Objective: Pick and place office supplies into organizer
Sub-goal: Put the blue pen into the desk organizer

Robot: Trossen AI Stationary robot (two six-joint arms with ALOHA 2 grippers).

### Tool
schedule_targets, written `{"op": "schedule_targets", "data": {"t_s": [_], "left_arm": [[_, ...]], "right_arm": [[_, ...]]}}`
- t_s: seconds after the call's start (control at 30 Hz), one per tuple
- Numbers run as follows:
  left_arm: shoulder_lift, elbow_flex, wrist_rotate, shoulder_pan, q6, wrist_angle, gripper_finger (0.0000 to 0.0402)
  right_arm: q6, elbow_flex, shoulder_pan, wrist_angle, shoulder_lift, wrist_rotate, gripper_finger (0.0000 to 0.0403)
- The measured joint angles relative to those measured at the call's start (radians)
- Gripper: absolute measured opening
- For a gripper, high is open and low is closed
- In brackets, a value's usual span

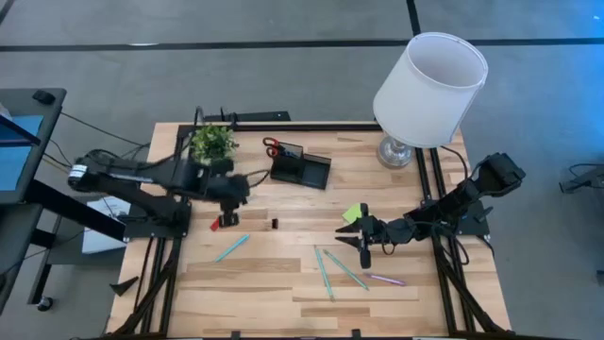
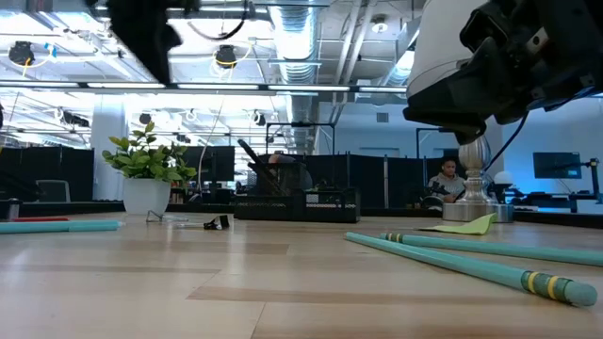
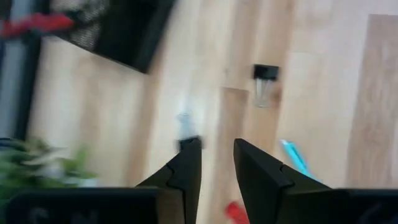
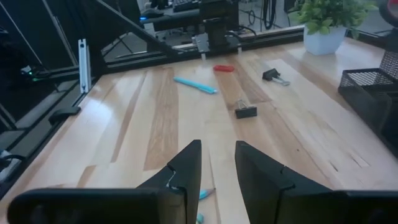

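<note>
My left gripper (image 1: 229,200) hangs above the table's left middle, fingers a narrow gap apart and empty (image 3: 217,149). Below it lie a black binder clip (image 3: 186,140) and a red bit (image 1: 215,225). A second black clip (image 1: 275,224) and a teal pen (image 1: 232,247) lie nearby. The black organizer (image 1: 302,168) stands at the far middle, with red-handled scissors (image 1: 272,146) upright in its cup. My right gripper (image 1: 365,247) hovers above the table's right middle, narrowly open and empty (image 4: 217,155). It is beside the lime sticky pad (image 1: 353,213), two teal pencils (image 1: 335,269) and a pink pen (image 1: 385,279).
A potted plant (image 1: 212,142) stands at the far left, behind my left arm. A white-shaded lamp (image 1: 429,85) stands at the far right. Bare wood (image 1: 274,293) lies along the near edge. People sit in the room beyond the table (image 2: 450,179).
</note>
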Motion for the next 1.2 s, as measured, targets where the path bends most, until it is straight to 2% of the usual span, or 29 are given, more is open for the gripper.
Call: {"op": "schedule_targets", "data": {"t_s": [0.17,0.33,0.57,0.67,0.93,1.2], "left_arm": [[-0.104,-0.219,0.006,-0.051,-0.128,0.164,0.0091],[-0.12,-0.312,0.07,-0.071,-0.257,0.209,0.0091],[-0.089,-0.327,0.148,-0.09,-0.374,0.225,0.0091],[-0.063,-0.327,0.151,-0.101,-0.392,0.246,0.0091],[0.061,-0.327,0.105,-0.139,-0.377,0.362,0.0091],[0.213,-0.326,-0.011,-0.222,-0.378,0.4,0.0091]], "right_arm": [[-0.001,0.0,-0.009,0.0,0.0,0.0,0.0093],[-0.002,0.0,-0.04,-0.002,0.0,0.0,0.0093],[-0.002,0.0,-0.078,-0.006,0.054,-0.002,0.0093],[0.002,0.0,-0.092,0.017,0.101,-0.004,0.0093],[0.021,0.001,-0.127,0.157,0.219,-0.011,0.0093],[0.021,0.006,-0.131,0.163,0.24,-0.012,0.0093]]}}
